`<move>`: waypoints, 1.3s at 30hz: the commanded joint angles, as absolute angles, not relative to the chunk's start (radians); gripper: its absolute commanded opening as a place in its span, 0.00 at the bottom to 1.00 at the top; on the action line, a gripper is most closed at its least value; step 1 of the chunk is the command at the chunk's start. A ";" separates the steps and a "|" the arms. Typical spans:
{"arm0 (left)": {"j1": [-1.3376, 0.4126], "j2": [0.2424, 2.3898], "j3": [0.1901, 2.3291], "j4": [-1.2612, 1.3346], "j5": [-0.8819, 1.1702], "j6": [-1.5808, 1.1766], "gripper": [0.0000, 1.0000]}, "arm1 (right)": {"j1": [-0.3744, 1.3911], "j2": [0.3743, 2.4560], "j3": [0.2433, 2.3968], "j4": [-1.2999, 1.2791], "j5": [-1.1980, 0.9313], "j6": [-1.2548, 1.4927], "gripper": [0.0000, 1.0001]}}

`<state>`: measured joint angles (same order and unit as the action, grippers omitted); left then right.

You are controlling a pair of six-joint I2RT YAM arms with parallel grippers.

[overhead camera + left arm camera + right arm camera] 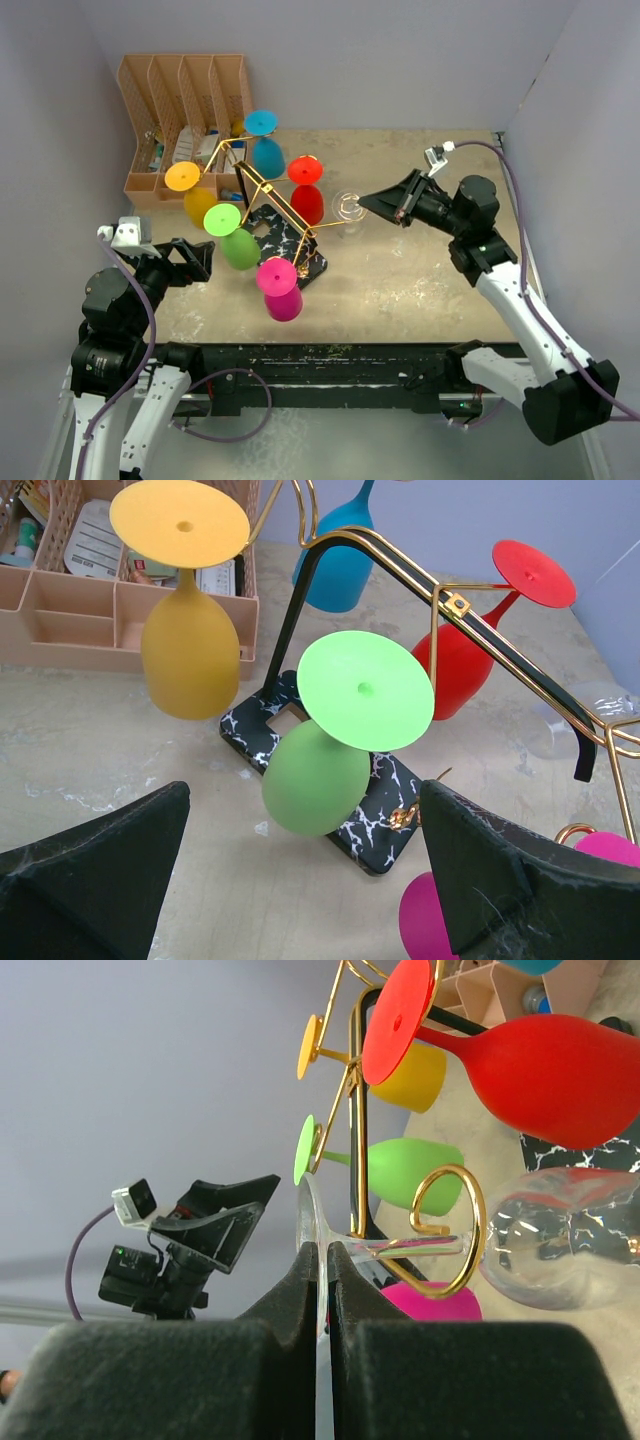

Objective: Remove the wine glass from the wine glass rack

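Beige and mottled, spreading as a stone-look tabletop (420,280). Sitting at its back-left corner as an orange-brown slotted plastic file organiser (180,90). Standing left of centre as a gold wire wine glass rack (268,192), scroll-ended arms rising from a black white-veined base. Hanging bowl-down in the right-hand scroll, beside a red opaque glass (560,1070), as a clear wine glass (560,1250). Pinching its thin foot edge between the right gripper (323,1250)'s closed black fingers. Holding the left gripper (203,260)'s fingers spread wide, gripping nothing, facing a lime-green opaque glass (315,780).
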<state>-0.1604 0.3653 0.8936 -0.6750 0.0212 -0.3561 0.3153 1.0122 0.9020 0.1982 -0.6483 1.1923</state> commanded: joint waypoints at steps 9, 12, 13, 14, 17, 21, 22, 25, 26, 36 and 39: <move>-0.167 0.364 0.893 -0.628 0.017 -0.360 0.99 | 0.337 1.153 1.091 0.315 -0.716 1.142 0.00; -0.167 0.364 0.893 -0.630 0.015 -0.360 0.99 | 0.340 1.188 1.120 0.324 -0.713 1.133 0.00; -0.167 0.364 0.892 -0.630 0.014 -0.360 0.99 | 0.342 1.197 1.130 0.320 -0.705 1.126 0.00; -0.167 0.364 0.893 -0.630 0.013 -0.360 0.99 | 0.342 1.204 1.142 0.310 -0.696 1.112 0.00; -0.167 0.365 0.893 -0.629 0.011 -0.360 0.99 | 0.342 1.228 1.194 0.269 -0.658 1.054 0.00; -0.167 0.367 0.893 -0.629 0.011 -0.362 0.99 | 0.342 1.248 1.317 0.112 -0.546 0.860 0.00; -0.167 0.368 0.893 -0.630 0.011 -0.362 0.99 | 0.342 1.249 1.346 0.081 -0.519 0.814 0.00; -0.167 0.371 0.893 -0.627 0.009 -0.372 0.99 | 0.342 1.250 1.437 -0.012 -0.443 0.676 0.00; -0.167 0.372 0.891 -0.624 0.011 -0.373 0.99 | 0.343 1.249 1.467 -0.041 -0.418 0.630 0.00; -0.167 0.560 1.065 -0.636 0.217 -0.509 0.99 | 0.665 1.180 1.652 -0.322 -0.088 0.110 0.00; -0.167 0.658 1.190 -0.699 0.315 -0.562 0.97 | 0.873 1.136 1.628 -0.318 0.092 0.006 0.00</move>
